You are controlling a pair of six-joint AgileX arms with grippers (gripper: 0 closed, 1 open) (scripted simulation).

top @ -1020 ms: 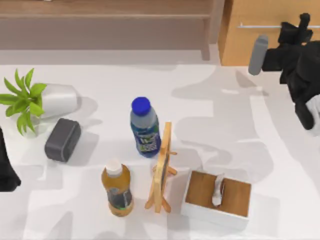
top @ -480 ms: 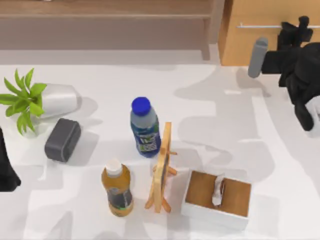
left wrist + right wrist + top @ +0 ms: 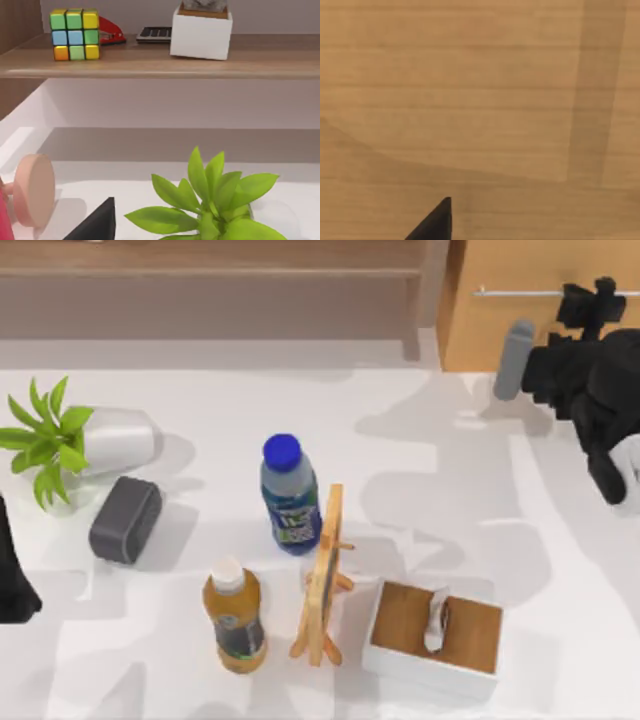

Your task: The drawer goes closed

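No text, brand, number or sign can be read. The blue-capped bottle at the table's middle and the white-capped bottle nearer the front each carry a label, but the print on both is too blurred to make out.
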